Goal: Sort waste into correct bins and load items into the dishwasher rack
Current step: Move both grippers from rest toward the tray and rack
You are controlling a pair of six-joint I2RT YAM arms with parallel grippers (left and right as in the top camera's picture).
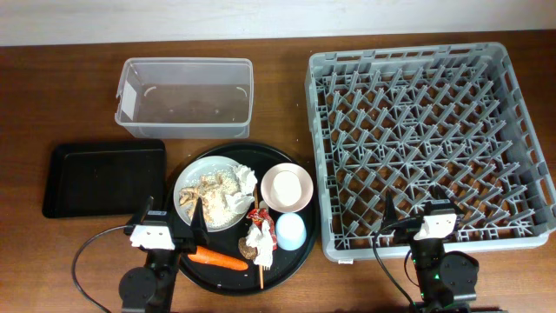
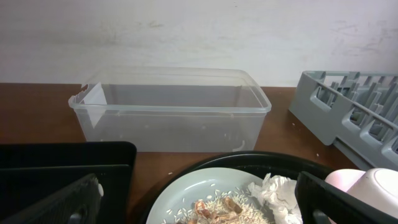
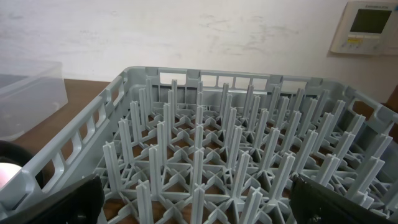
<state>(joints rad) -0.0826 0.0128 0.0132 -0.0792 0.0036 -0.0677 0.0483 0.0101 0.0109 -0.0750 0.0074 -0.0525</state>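
Our left arm (image 1: 143, 280) and right arm (image 1: 441, 274) sit folded low at the near side, wrists pointing forward. Our left gripper (image 1: 171, 219) has its jaws spread wide and empty. Our right gripper (image 1: 415, 209) does the same, fingers (image 3: 50, 202) far apart.

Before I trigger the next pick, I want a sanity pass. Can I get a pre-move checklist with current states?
1. Left gripper open, holding nothing: ok.
2. Right gripper open, holding nothing: ok.
3. Clear tub empty: ok.
4. Black tray empty: ok.
5. Dishwasher rack empty: ok.
6. Plate cleared for loading: not ok, food scraps and tissue on it.
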